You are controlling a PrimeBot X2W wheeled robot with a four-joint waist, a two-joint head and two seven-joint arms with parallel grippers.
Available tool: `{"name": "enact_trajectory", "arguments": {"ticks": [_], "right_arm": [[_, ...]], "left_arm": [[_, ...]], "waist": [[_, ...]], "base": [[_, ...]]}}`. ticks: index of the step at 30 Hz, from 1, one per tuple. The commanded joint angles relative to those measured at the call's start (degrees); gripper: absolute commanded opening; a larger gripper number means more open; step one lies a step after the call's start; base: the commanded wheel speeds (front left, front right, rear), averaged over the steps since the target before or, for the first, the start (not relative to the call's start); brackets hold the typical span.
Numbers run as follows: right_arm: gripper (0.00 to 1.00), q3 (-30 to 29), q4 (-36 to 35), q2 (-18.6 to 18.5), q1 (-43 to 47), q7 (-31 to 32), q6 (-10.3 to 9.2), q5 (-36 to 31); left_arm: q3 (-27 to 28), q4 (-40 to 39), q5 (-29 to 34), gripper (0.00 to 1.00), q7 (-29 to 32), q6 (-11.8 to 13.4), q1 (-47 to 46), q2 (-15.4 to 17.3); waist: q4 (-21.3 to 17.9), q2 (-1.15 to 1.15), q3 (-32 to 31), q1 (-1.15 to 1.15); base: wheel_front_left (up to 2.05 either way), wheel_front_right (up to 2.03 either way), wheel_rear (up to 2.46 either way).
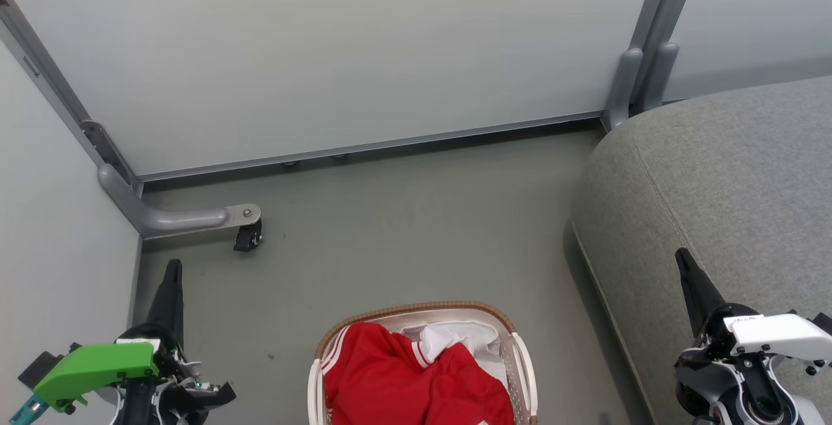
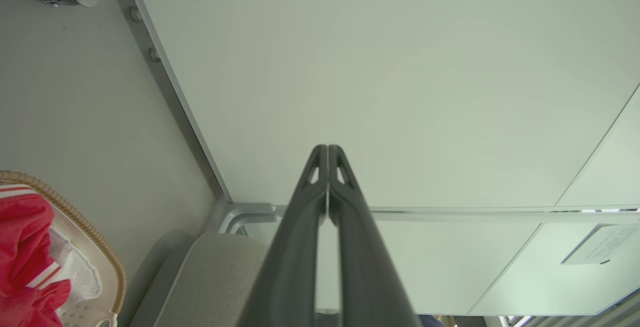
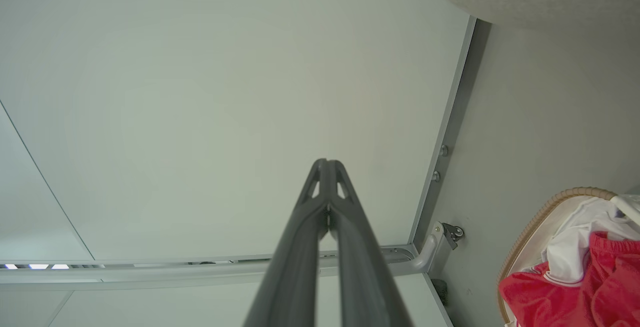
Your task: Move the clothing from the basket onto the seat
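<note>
Smooth grey floor [image 1: 422, 230], woven-rimmed oval basket [image 1: 524, 366]

The left gripper [image 1: 173, 269] has long, dark, tapering fingers [image 2: 300, 247] with small triangular cut-outs near the tips. Behind it sits a bright green housing [image 1: 97, 363] with a teal end piece [image 1: 18, 405]. The right gripper [image 1: 684, 262] has the same fingers, backed by a white cover [image 1: 777, 333] dotted with black screws [image 1: 767, 349].

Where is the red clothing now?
In the head view, the clothing lies in the basket at bottom centre, left of the grey seat.
</note>
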Motion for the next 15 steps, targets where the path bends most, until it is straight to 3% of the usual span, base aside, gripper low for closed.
{"name": "enact_trajectory", "arguments": {"ticks": [1, 15], "right_arm": [[0.00, -0.1, -0.2, -0.3, -0.5, 0.1, 0.02, 0.2], [0.00, -0.1, -0.2, -0.3, -0.5, 0.1, 0.02, 0.2]], "left_arm": [[0.0, -0.1, 0.4, 0.00, 0.1, -0.3, -0.7, 0.1], [0.0, -0.1, 0.4, 0.00, 0.1, -0.3, -0.7, 0.1]], "waist": [[0.0, 0.00, 0.0, 0.00], [0.0, 0.00, 0.0, 0.00]], "base": [[0.00, 0.00, 0.00], [0.00, 0.00, 0.00]]}}
